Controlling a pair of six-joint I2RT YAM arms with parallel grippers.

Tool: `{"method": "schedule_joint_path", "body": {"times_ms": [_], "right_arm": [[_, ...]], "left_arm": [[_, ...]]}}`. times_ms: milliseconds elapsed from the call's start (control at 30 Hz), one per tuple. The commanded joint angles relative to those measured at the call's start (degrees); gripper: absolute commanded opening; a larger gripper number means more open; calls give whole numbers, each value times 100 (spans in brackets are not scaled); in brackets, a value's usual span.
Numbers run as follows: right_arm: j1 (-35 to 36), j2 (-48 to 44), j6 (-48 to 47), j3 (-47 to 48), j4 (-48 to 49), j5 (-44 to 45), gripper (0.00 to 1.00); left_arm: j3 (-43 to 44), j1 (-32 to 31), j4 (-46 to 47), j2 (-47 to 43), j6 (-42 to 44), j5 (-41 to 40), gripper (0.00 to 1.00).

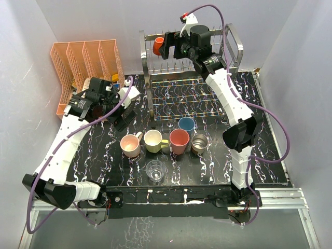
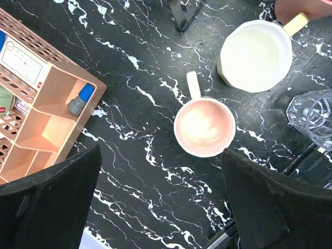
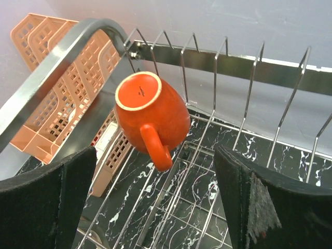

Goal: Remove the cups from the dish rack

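The chrome dish rack [image 1: 228,39] stands at the back. A small orange mug [image 1: 158,45] hangs upside down on a prong of its upper tier; in the right wrist view the mug [image 3: 153,114] is just ahead of my open right gripper [image 1: 168,46], handle toward it. On the table stand the pale pink mug [image 1: 129,145], yellow mug [image 1: 153,140], salmon-red cup [image 1: 179,141], steel cup [image 1: 199,143], light blue tumbler [image 1: 186,124] and clear glass [image 1: 155,170]. My left gripper [image 1: 122,115] is open and empty, above the mat behind the pink mug [image 2: 204,127].
A peach slotted organizer [image 1: 83,67] stands at the back left, with small items in it [image 2: 80,101]. White walls close in on three sides. The black marbled mat [image 1: 270,155] covers the table.
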Motion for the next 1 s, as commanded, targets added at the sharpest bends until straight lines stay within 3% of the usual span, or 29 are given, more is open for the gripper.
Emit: {"method": "schedule_joint_path", "body": {"times_ms": [0,100,400,767,967], "right_arm": [[-17,0,-300,297,660,-121,95],[-15,87,-473,340,607,-127,85],[-21,111,-956,161,493,-389,70],[41,358,-1032,153,537,-373,57],[162,405,-1037,134,766,-313,45]], "left_arm": [[-168,23,110,-364,37,66,97],[-141,23,96,-379,-34,154,96],[-172,24,185,-583,30,113,95],[-145,23,341,-726,-69,76,95],[-131,24,291,-768,-51,48,95]]}}
